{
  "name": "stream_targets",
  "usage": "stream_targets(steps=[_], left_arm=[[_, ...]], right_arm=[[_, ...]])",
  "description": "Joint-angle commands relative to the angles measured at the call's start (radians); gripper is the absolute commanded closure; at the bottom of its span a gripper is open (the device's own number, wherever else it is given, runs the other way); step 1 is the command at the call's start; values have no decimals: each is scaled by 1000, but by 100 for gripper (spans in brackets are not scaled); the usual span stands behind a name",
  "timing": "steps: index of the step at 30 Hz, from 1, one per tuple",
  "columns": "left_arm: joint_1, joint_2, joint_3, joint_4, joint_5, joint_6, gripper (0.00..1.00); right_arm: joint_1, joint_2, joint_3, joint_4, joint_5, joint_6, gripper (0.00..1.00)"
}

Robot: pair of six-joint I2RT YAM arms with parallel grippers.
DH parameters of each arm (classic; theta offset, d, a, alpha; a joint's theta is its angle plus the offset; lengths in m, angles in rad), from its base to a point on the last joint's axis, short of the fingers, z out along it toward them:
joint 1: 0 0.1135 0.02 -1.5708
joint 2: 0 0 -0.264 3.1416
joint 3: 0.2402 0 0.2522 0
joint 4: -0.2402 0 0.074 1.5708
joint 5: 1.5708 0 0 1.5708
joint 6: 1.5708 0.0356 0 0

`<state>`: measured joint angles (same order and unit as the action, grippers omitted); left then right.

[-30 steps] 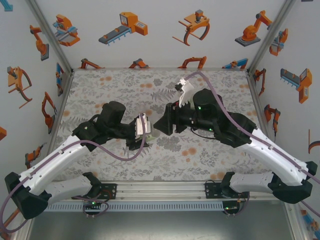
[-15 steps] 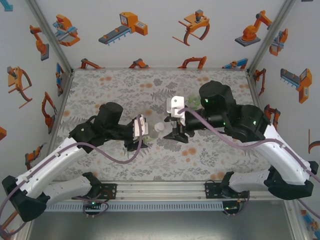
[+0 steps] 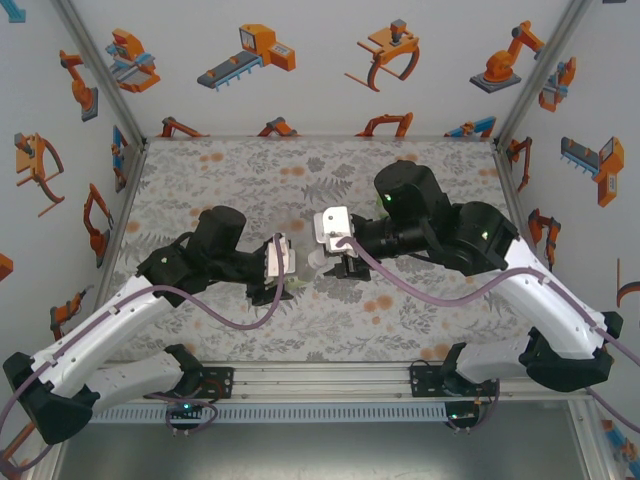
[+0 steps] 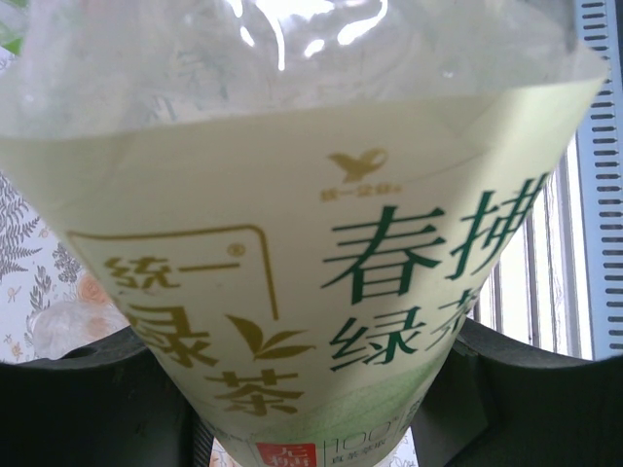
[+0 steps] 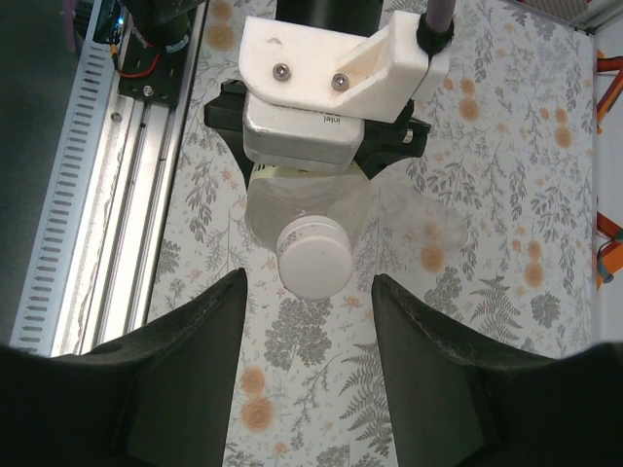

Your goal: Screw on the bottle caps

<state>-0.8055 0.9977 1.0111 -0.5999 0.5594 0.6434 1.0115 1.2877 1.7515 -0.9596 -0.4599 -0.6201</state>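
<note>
Above the flowery mat [image 3: 200, 180], the left claw [image 4: 311, 418] grips one clear plastic bottle [image 4: 292, 243] with a pale green label. One round white cap [image 5: 313, 265] sits on the bottle's top. The right claw [image 5: 310, 292] is spread around the cap, not touching. The bottle's lower end is hidden.

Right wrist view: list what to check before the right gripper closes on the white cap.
1. Hold: left gripper shut on the bottle, on its labelled body: ok.
2. Seat: white cap on the bottle's neck: ok.
3. Aim: cap centred between the right gripper fingers: ok.
4. Grip: fingers on the cap: not ok, gaps on both sides.
5. Threads: cap started straight: cannot tell.
</note>
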Motion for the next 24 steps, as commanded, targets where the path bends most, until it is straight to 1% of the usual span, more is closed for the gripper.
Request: stream_targets(steps=[1, 8, 16, 19, 20, 21, 24], left_arm=[[-4, -19, 17, -18, 33, 27, 92], [-6, -18, 15, -18, 37, 30, 93], [-4, -22, 12, -20, 36, 30, 93], [-4, -25, 11, -19, 39, 31, 94], [-4, -24, 12, -18, 39, 30, 94], [-5, -25, 12, -20, 39, 30, 94], [-4, -23, 12, -19, 36, 30, 95]], right_arm=[[2, 3, 26, 25, -15, -12, 50], [2, 24, 22, 41, -58, 10, 55], [2, 17, -7, 69, -69, 35, 62], [2, 15, -13, 70, -64, 50, 72], [2, 14, -18, 78, -57, 70, 77], [2, 11, -23, 93, -47, 99, 79], [2, -4, -65, 149, -28, 208, 84]])
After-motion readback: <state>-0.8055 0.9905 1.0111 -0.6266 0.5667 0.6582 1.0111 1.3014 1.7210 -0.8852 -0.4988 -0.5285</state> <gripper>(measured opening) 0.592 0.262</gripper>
